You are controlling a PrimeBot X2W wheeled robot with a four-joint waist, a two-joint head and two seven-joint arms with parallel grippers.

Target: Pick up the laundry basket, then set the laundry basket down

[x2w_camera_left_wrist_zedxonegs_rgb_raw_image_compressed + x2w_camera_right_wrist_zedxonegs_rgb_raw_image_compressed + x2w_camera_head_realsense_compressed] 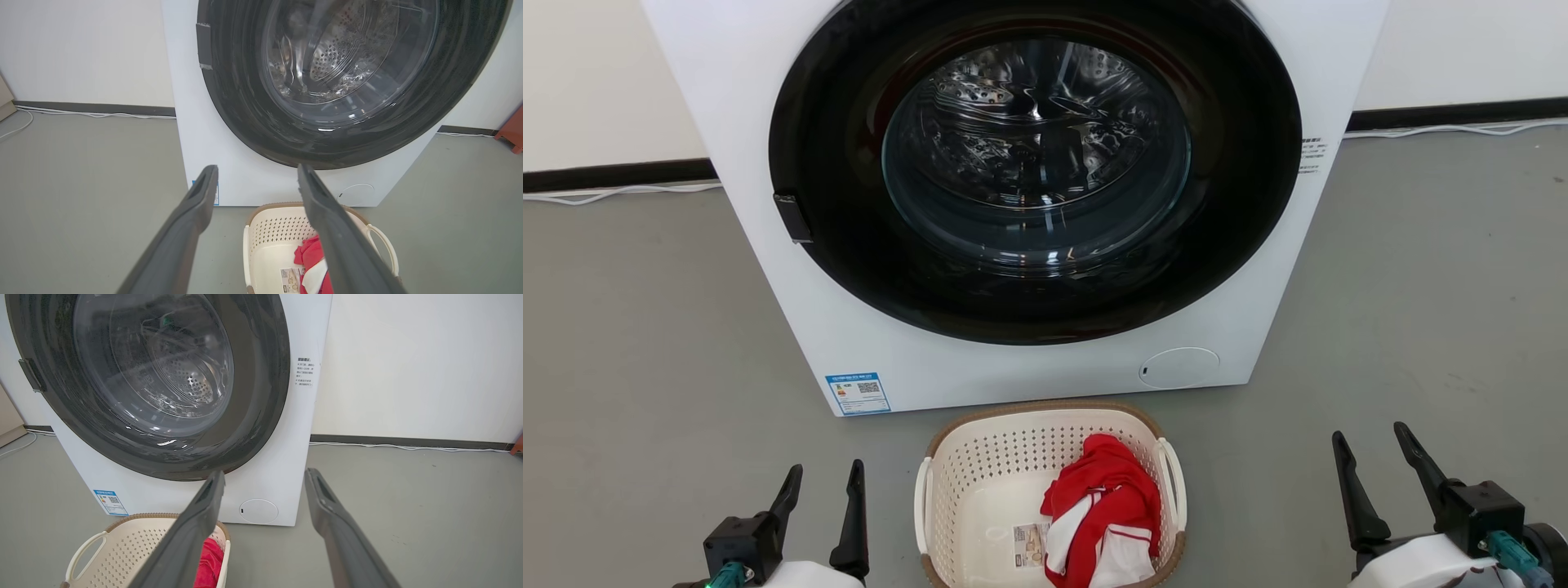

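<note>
Grey floor [645, 367] bears washing machine [980, 380] and laundry basket [992, 457].

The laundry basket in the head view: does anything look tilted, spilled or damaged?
Nothing stands out. The laundry basket stands level on the floor before the washing machine, and the red-and-white garment lies inside it.

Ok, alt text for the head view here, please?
A cream laundry basket holding a red-and-white garment sits on the grey floor before a white front-loading washing machine, door shut. The left gripper and right gripper, both open, flank it, touching nothing.
</note>
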